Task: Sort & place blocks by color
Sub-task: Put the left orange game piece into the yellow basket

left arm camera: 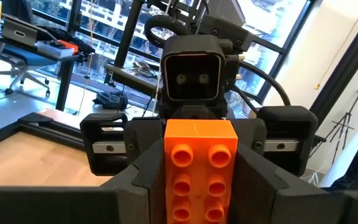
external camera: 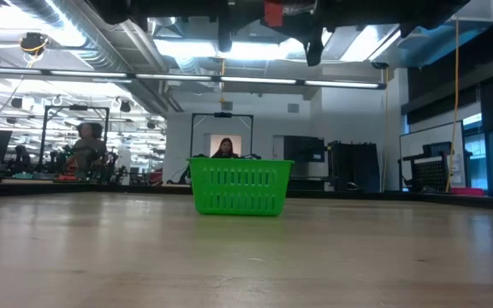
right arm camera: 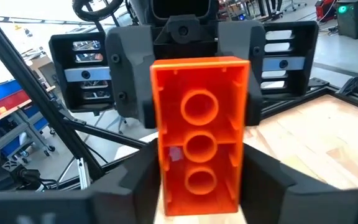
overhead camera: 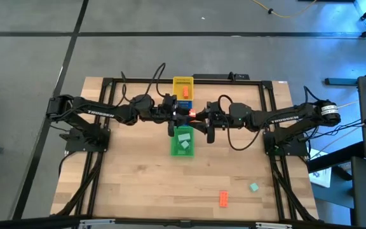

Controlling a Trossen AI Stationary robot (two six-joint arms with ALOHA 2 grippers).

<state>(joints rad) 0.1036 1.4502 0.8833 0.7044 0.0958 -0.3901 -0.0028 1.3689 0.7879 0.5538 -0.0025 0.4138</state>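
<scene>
An orange-red block (overhead camera: 191,113) hangs high over the table's middle, between my left gripper (overhead camera: 178,114) and my right gripper (overhead camera: 203,116), which face each other. Both are shut on it. It shows stud side on in the left wrist view (left arm camera: 201,162), hollow underside on in the right wrist view (right arm camera: 199,130), and at the top edge of the low view (external camera: 274,13). A yellow tray (overhead camera: 183,83) holds another orange block (overhead camera: 185,93). The green tray (overhead camera: 183,149) holds mint blocks (overhead camera: 183,141). A loose orange block (overhead camera: 223,198) and a mint block (overhead camera: 253,187) lie flat near the table's near right corner. My left gripper pinches the orange block between its two fingers (left arm camera: 145,180), one on each long side at the stud face nearer it (left arm camera: 201,199). It comes level from the table's left. The block is lifted clear. My right gripper pinches the block at its hollow underside between its two fingers (right arm camera: 263,180), on the long sides. It comes level from the table's right. The block stands on end between the two grippers, clear of the table.
A blue tray (overhead camera: 184,103) sits between the yellow and green ones, mostly hidden under the grippers. The green tray (external camera: 240,186) stands on the table below the held block. A black frame (overhead camera: 107,81) borders the table. A person (external camera: 226,150) sits in the room beyond.
</scene>
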